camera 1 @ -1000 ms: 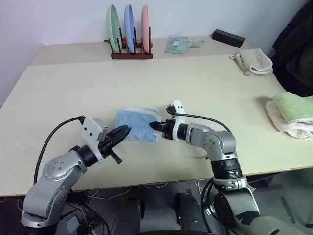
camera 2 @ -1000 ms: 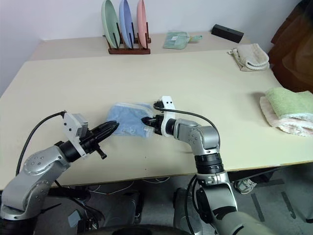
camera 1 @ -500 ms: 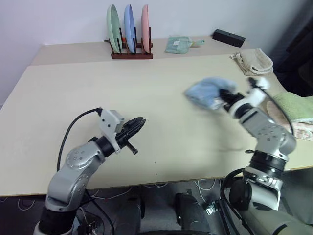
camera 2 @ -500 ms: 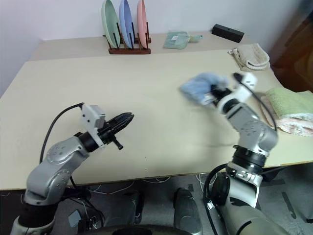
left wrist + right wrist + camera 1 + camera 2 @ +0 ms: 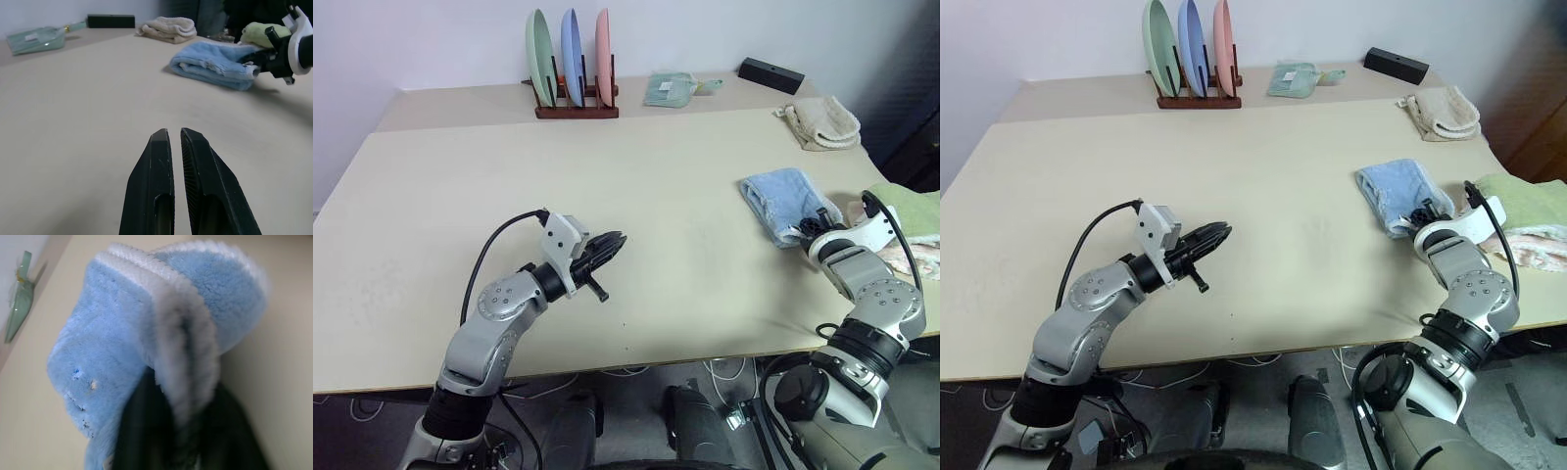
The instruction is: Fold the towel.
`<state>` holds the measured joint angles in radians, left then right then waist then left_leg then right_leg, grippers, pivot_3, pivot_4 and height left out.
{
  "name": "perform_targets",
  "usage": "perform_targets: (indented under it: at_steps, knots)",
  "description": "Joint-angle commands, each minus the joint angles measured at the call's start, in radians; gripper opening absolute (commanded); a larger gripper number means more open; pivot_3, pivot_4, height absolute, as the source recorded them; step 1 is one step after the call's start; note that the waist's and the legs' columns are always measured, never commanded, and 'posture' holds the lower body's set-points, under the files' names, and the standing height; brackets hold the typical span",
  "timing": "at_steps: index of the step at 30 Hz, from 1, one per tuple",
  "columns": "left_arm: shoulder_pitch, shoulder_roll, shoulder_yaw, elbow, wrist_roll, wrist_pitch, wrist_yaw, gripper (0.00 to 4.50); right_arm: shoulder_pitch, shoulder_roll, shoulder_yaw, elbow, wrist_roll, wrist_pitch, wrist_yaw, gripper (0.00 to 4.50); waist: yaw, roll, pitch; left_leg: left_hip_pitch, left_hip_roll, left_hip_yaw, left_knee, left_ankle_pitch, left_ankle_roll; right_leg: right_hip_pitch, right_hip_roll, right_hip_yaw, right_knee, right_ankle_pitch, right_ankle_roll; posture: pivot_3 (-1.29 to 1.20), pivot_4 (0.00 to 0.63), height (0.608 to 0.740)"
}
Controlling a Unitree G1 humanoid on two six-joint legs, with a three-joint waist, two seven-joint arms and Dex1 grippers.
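Lying folded: fluffy terry towel [image 5: 786,202] | whitish trim | smooth table [image 5: 607,166]

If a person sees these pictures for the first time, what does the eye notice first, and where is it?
First, the folded light blue towel on the right side of the table, with the right gripper at its near edge, one fold between the fingers. Next, the left gripper, shut and empty, over the bare middle of the table. At the far edge, three coloured plates stand upright in a wooden rack.
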<state>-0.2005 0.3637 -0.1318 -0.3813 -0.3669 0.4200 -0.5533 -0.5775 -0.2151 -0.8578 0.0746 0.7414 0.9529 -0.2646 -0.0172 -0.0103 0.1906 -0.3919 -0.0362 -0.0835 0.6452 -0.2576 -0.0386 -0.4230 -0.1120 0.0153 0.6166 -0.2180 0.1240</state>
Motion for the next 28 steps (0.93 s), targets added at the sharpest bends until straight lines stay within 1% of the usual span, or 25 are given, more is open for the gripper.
perform_targets:
  at_steps: [1,4,7,8,10,11,13,14,15,17,22,25,28]
  knots:
    - [-0.013,-0.009,0.006,-0.006,0.007,-0.029,-0.005,0.35,0.007,-0.046,0.028,-0.067,0.011,-0.034,0.018,2.89,-0.001,0.0,0.0,0.0,0.0,0.0,0.0,0.0,0.0,0.0,0.0,0.0,0.0,0.0,0.0,0.0,0.15,0.74]
    - [-0.027,-0.028,0.033,0.012,0.008,-0.033,0.019,0.35,0.046,-0.117,0.104,-0.11,-0.07,-0.104,0.058,4.43,0.001,0.001,0.0,0.0,0.0,0.0,0.0,0.0,0.0,0.0,0.0,0.0,0.0,0.0,0.0,0.0,0.15,0.74]
    - [-0.04,-0.019,0.071,0.048,0.032,-0.051,0.047,0.35,0.107,-0.197,0.198,-0.161,-0.17,-0.177,0.099,4.43,0.001,0.001,0.0,0.0,0.0,0.0,0.0,0.0,0.0,0.0,0.0,0.0,0.0,0.0,0.0,0.0,0.15,0.74]
    - [-0.047,-0.009,0.088,0.076,0.059,-0.069,0.067,0.35,0.13,-0.231,0.24,-0.18,-0.208,-0.202,0.125,4.43,0.001,0.001,0.0,0.0,0.0,0.0,0.0,0.0,0.0,0.0,0.0,0.0,0.0,0.0,0.0,0.0,0.15,0.74]
    - [-0.052,0.042,0.157,0.158,0.123,-0.119,0.113,0.35,0.182,-0.334,0.414,-0.244,-0.316,-0.283,0.25,4.43,-0.004,0.001,0.0,0.0,0.0,0.0,0.0,0.0,0.0,0.0,0.0,0.0,0.0,0.0,0.0,0.0,0.15,0.74]
    - [-0.055,0.056,0.175,0.185,0.144,-0.136,0.128,0.35,0.195,-0.367,0.469,-0.258,-0.349,-0.314,0.296,4.43,-0.008,0.001,0.0,0.001,0.0,0.0,0.0,0.0,0.0,0.0,0.0,0.0,0.0,0.0,0.0,0.0,0.15,0.74]
    - [-0.038,0.095,0.211,0.218,0.17,-0.177,0.135,0.35,0.207,-0.428,0.608,-0.289,-0.393,-0.391,0.445,4.43,-0.025,0.001,0.0,0.001,0.0,0.001,-0.001,0.0,0.0,0.0,0.001,0.0,0.0,0.0,0.001,0.0,0.15,0.74]
    - [-0.034,0.104,0.218,0.227,0.178,-0.188,0.136,0.35,0.205,-0.447,0.649,-0.288,-0.404,-0.421,0.504,4.43,-0.028,0.001,0.0,0.001,0.001,0.0,-0.001,0.0,0.0,0.0,0.001,0.0,0.0,0.0,0.001,0.0,0.15,0.74]
    - [-0.012,0.122,0.235,0.231,0.181,-0.207,0.125,0.35,0.202,-0.452,0.693,-0.292,-0.401,-0.455,0.575,4.43,-0.027,0.001,0.0,0.001,0.001,0.0,-0.001,0.0,0.001,0.0,0.001,0.0,0.0,0.0,0.001,0.0,0.15,0.74]
    - [0.009,0.135,0.247,0.234,0.184,-0.227,0.115,0.35,0.197,-0.449,0.723,-0.279,-0.396,-0.498,0.65,4.43,-0.025,0.0,0.0,0.001,0.001,0.0,-0.001,-0.001,0.001,0.0,0.001,0.0,0.0,-0.001,0.002,0.0,0.15,0.74]
    - [0.142,0.153,0.339,0.127,0.105,-0.203,0.083,0.35,0.155,-0.422,0.823,-0.215,-0.362,-0.535,0.853,4.43,-0.01,-0.002,0.002,-0.001,0.0,0.0,-0.001,-0.001,0.001,0.0,-0.001,0.0,-0.002,-0.001,0.002,0.0,0.15,0.74]
    - [0.209,0.152,0.361,0.061,0.089,-0.179,0.081,0.35,0.136,-0.413,0.848,-0.165,-0.364,-0.545,0.928,4.43,0.005,-0.003,0.002,-0.001,0.0,0.0,0.001,-0.001,0.001,0.0,-0.001,0.0,-0.002,-0.001,0.001,0.0,0.15,0.74]
    - [0.272,0.138,0.368,0.001,0.086,-0.163,0.091,0.35,0.114,-0.404,0.868,-0.101,-0.385,-0.572,0.982,4.43,0.006,-0.003,0.002,-0.001,0.0,0.0,0.001,-0.001,0.001,0.001,-0.001,0.0,-0.003,-0.001,0.001,0.0,0.15,0.74]
